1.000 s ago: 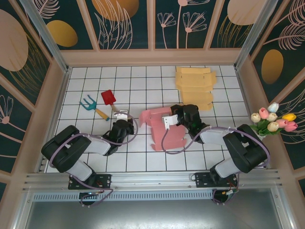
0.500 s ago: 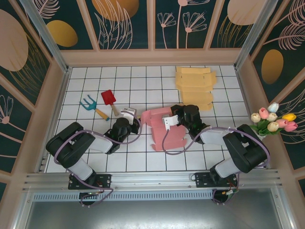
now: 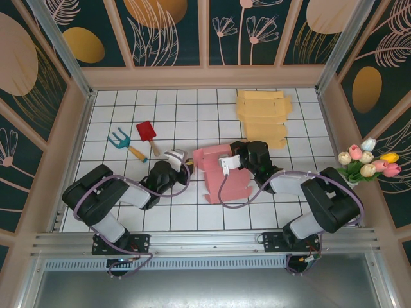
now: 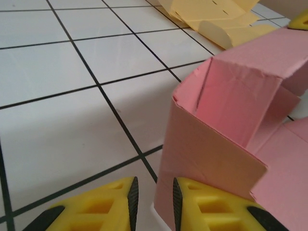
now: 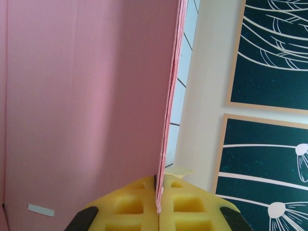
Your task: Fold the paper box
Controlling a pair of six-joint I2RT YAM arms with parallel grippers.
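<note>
The pink paper box [image 3: 221, 183] lies half folded in the middle of the tiled table, with one end raised into walls [image 4: 231, 110] and the rest flat. My right gripper [image 3: 225, 163] is shut on the upper edge of a raised pink wall [image 5: 86, 96], and the card is pinched between its yellow fingers [image 5: 159, 182]. My left gripper [image 3: 185, 157] hangs low over the tiles at the box's left corner. Its jaws [image 4: 153, 186] stand open by a narrow gap, the corner edge just beyond them, nothing held.
A stack of flat yellow box blanks [image 3: 263, 115] lies at the back right, also seen in the left wrist view [image 4: 211, 14]. A red toy shovel [image 3: 146, 133] and a blue rake [image 3: 121, 139] lie left of centre. Tulips [image 3: 369, 160] stand beyond the right wall.
My left gripper has slid right up to the box's left corner and its jaws have parted a little. The right gripper and the body of the box have stayed put, but the box's left end flap has been pushed in to the right.
</note>
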